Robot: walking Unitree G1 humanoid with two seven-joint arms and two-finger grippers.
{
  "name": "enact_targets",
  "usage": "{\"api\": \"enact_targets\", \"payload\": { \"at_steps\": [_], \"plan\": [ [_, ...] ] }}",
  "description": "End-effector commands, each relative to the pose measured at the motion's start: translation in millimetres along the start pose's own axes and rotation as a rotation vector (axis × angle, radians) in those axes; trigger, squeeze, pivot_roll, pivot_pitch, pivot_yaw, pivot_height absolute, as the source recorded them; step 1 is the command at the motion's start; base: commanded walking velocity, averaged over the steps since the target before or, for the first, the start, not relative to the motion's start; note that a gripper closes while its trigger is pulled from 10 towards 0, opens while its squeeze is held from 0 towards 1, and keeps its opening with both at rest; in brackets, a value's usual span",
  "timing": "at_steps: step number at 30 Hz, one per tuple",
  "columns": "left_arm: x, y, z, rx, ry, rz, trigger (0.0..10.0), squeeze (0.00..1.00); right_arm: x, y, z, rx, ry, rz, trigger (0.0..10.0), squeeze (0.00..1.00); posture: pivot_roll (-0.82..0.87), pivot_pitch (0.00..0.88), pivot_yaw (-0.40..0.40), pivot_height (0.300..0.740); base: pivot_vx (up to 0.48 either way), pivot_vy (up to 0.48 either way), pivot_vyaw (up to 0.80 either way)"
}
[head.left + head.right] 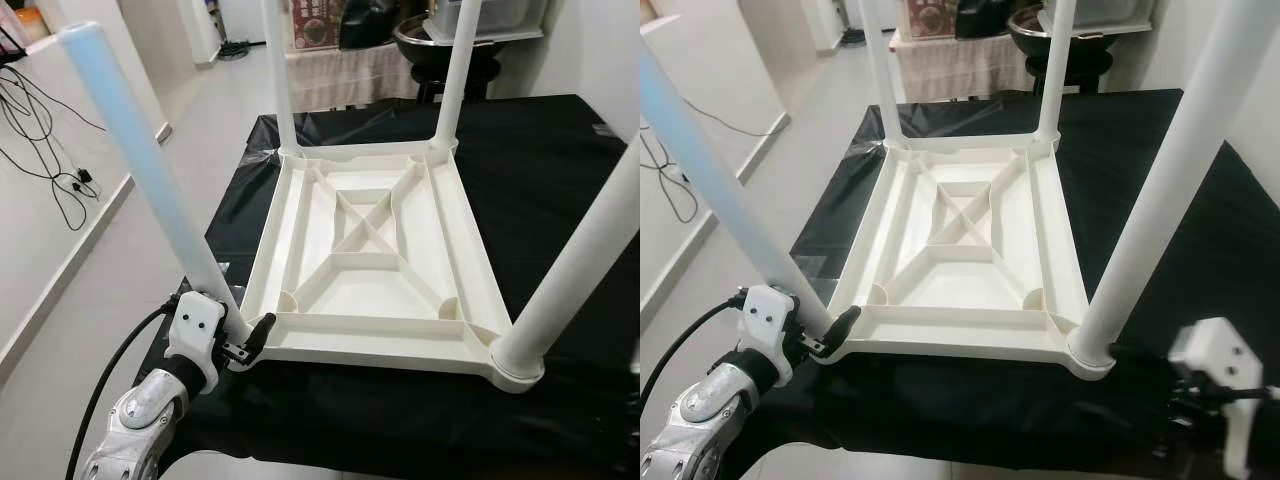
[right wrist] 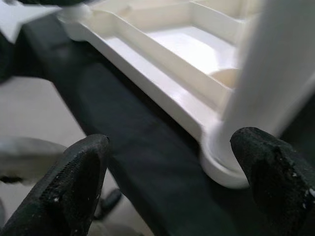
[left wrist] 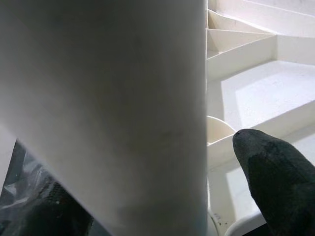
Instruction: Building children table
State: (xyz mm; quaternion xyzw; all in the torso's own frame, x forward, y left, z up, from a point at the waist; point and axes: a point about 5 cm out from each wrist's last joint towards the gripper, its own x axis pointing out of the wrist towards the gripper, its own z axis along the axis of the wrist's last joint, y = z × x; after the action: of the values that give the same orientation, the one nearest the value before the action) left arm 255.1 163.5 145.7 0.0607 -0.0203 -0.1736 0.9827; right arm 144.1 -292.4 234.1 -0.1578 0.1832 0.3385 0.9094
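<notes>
The upturned table top (image 1: pixel 370 265) is cream-white, its ribs forming a crossed X pattern inside a rectangle. Its four legs (image 1: pixel 575 265) are plain white; the leg at the bench's near left corner (image 1: pixel 140 150) looks faintly blue-tinted. The bench (image 1: pixel 560 170) is covered in glossy black. The left hand (image 1: pixel 250 340) has black fingers on a white mount and silver arm. The right hand (image 2: pixel 167 172) has textured black fingertips (image 2: pixel 275 167). The floor (image 1: pixel 60 270) is pale grey-beige, with black cables (image 1: pixel 50 150) against the white wall at left.

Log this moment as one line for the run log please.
stage: leg fitting | left gripper: fingers around near-left leg at tabletop corner | right gripper: open beside near-right leg base
</notes>
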Motion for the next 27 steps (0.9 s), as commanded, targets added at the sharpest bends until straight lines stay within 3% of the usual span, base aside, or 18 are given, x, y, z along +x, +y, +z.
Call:
{"api": "enact_targets", "payload": {
  "at_steps": [1, 3, 5, 9, 10, 12, 19, 27],
  "plan": [
    [-1.6, 4.0, -4.9, 0.002, 0.023, 0.021, 10.0, 0.00, -7.2, -1.6, 2.4, -0.009, 0.013, -0.016, 10.0, 0.00, -0.13, 0.143, 0.087, 0.740, 0.000, 0.000, 0.00],
    [-1.3, 4.2, -4.8, 0.002, 0.023, 0.022, 10.0, 0.00, -10.8, -4.6, 5.6, -0.029, 0.012, -0.040, 10.0, 0.00, -0.14, 0.142, 0.090, 0.740, 0.000, 0.000, 0.00],
    [-0.6, 4.9, -4.8, 0.003, 0.023, 0.025, 10.0, 0.00, -12.3, -20.8, 21.8, -0.091, -0.067, -0.182, 10.0, 0.00, -0.14, 0.140, 0.093, 0.740, 0.000, 0.000, 0.00],
    [-0.5, 5.1, -4.9, 0.003, 0.022, 0.026, 10.0, 0.00, -11.7, -24.0, 26.9, -0.105, -0.096, -0.214, 10.0, 0.00, -0.14, 0.141, 0.094, 0.740, 0.000, 0.000, 0.00],
    [-0.1, 5.1, -4.9, 0.003, 0.022, 0.026, 10.0, 0.00, -9.8, -26.5, 39.2, -0.101, -0.180, -0.236, 10.0, 0.00, -0.14, 0.139, 0.097, 0.740, 0.000, 0.000, 0.00],
    [0.4, 5.3, -4.9, 0.004, 0.021, 0.026, 10.0, 0.00, -6.5, -23.4, 58.5, -0.083, -0.319, -0.216, 10.0, 0.00, -0.14, 0.139, 0.098, 0.740, 0.000, 0.000, 0.00],
    [1.3, 4.5, -5.3, 0.001, 0.017, 0.023, 10.0, 0.00, 3.9, -17.2, 82.6, -0.032, -0.506, -0.171, 10.0, 0.00, -0.14, 0.132, 0.098, 0.740, 0.000, 0.000, 0.00],
    [2.3, 3.3, -5.4, -0.002, 0.012, 0.022, 10.0, 0.00, 7.9, -29.6, 90.2, 0.028, -0.565, -0.238, 10.0, 0.00, -0.14, 0.124, 0.091, 0.740, 0.000, 0.000, 0.00]
  ]
}}
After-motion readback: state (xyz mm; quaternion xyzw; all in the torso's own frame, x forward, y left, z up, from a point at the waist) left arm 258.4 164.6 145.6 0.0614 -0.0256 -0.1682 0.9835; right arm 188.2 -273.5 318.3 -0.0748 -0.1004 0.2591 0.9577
